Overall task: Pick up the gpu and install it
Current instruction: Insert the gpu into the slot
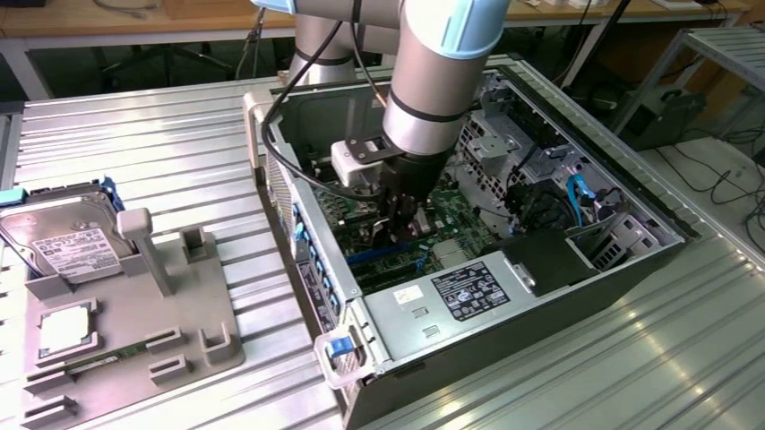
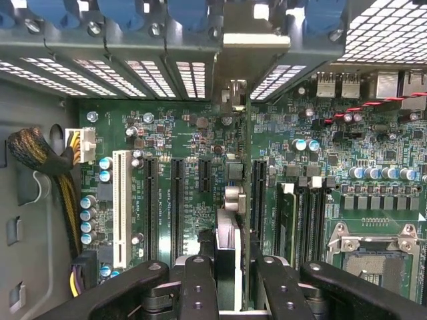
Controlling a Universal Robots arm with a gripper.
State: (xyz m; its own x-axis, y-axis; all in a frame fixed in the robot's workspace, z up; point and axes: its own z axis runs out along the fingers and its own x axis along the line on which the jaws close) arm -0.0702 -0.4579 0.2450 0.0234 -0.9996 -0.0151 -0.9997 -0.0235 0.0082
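**Pincer down inside the open case, card held on edge over the board**

As the arm reaches into the open computer case (image 1: pixel 651 210), the view across the room runs like this. At the exterior view's left sits a grey fixture tray (image 1: pixel 192 331) on the ribbed metal table (image 1: pixel 143 152), with a silver hard drive (image 1: pixel 60 235) propped at its far end and a small square processor chip (image 1: pixel 66 324) below it. Further right comes the case itself, lying on its side, its power supply (image 1: pixel 460 296) nearest the camera.

The gripper (image 1: pixel 395 228) hangs low over the green motherboard (image 1: pixel 460 219), in the middle of the case.

From the wrist, the black fingers (image 2: pixel 200 287) stand close together, clamped on the gpu (image 2: pixel 227 250), which is seen edge-on as a thin card running away from the pincer toward the rear slot covers. The card stands upright above the motherboard (image 2: pixel 193 143), in line with a gap between the black expansion slots (image 2: pixel 176 200); I cannot tell whether its lower edge is touching a slot. To one side is a white slot (image 2: pixel 121 203), to the other the empty processor socket (image 2: pixel 373 250).
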